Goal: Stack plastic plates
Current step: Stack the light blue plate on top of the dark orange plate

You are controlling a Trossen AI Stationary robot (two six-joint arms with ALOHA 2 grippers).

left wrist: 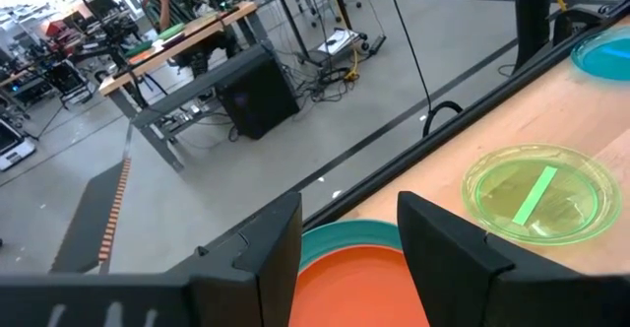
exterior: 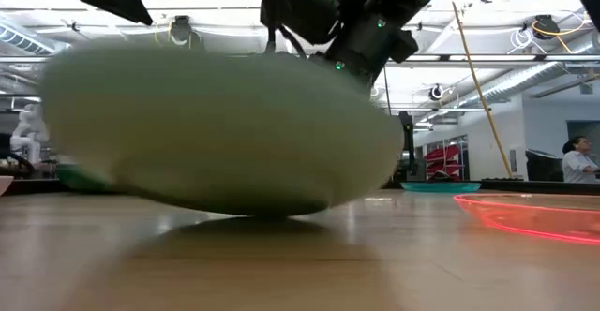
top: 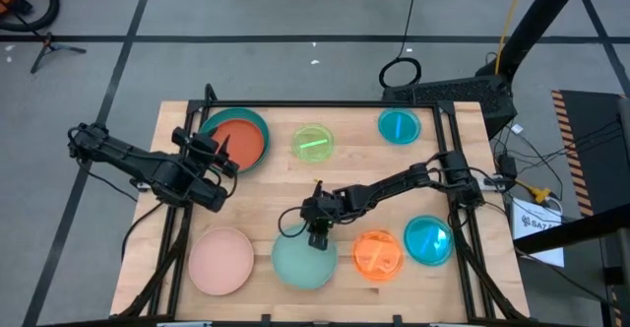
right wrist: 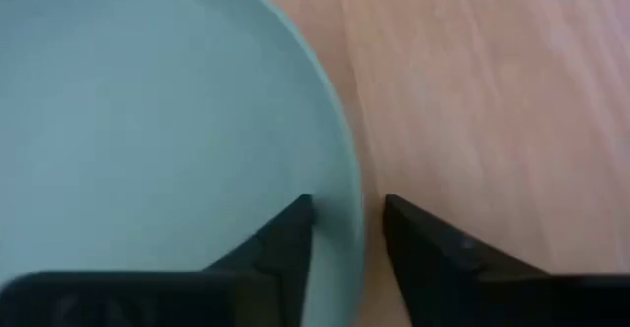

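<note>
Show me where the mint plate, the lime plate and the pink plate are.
mint plate (top: 301,263), high view, centre of dish.
lime plate (top: 313,143), high view, its middle.
pink plate (top: 221,260), high view, its middle.

my wooden table (top: 266,194) sits on a grey floor (top: 246,12) with dark lines. far off i see a desk (left wrist: 177,46) with wires under it, a person (exterior: 577,158) standing, and bright lights (exterior: 530,35) on the ceiling.

Eight plates show on the table (top: 266,209): teal (top: 254,120), red-orange (top: 239,141), lime (top: 313,143), pink (top: 220,260), mint (top: 303,260), orange (top: 378,255), two blue (top: 399,126) (top: 428,239).
</note>
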